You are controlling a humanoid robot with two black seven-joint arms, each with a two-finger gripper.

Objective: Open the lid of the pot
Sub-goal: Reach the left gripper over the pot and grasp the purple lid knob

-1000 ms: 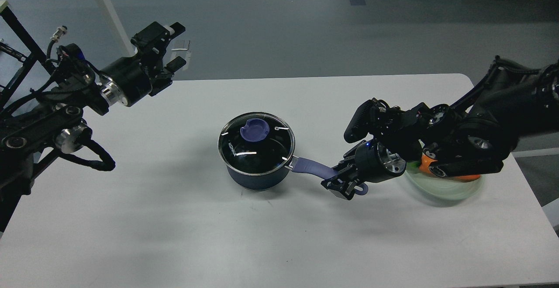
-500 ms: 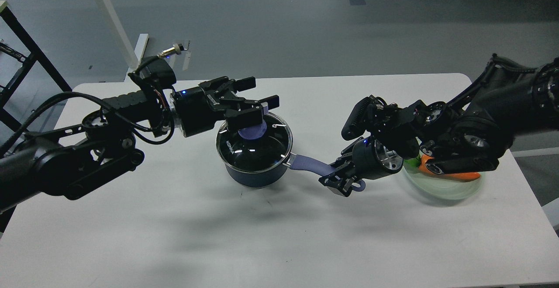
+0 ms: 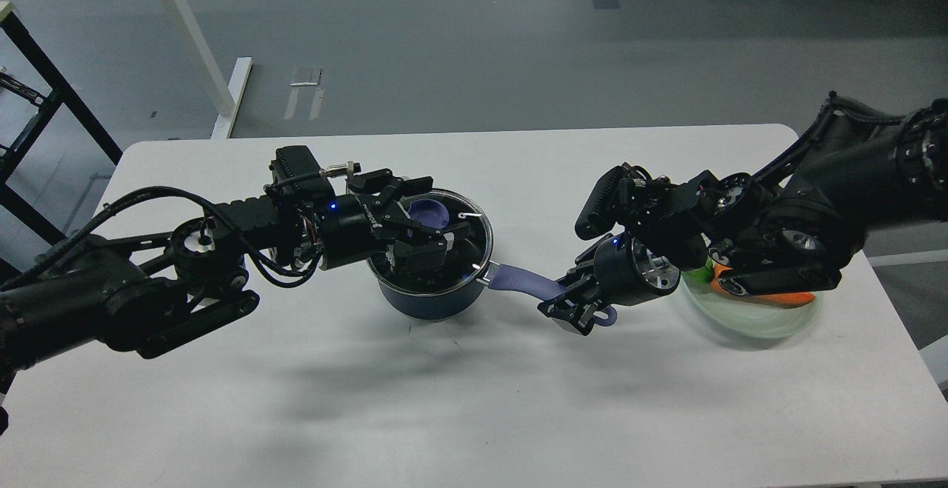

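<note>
The dark navy pot (image 3: pixel 433 297) stands mid-table with the clear glass lid (image 3: pixel 474 230) lying on it. The lid's lavender-blue knob (image 3: pixel 428 212) shows between the fingers of my left gripper (image 3: pixel 434 212). That gripper reaches in from the left, low over the lid, with its jaws open on either side of the knob. The pot's long lavender handle (image 3: pixel 518 281) points right. My right gripper (image 3: pixel 574 312) is shut on the handle near its holed end.
A pale green glass plate (image 3: pixel 763 323) with an orange item (image 3: pixel 774 298) sits at the right, partly under my right arm. White table legs and a black frame stand beyond the table's far left edge (image 3: pixel 126 149).
My left arm swung in from the far left and came down over the lid, so its open fingers now straddle the knob. The right gripper stayed on the handle. The pot barely moved.
</note>
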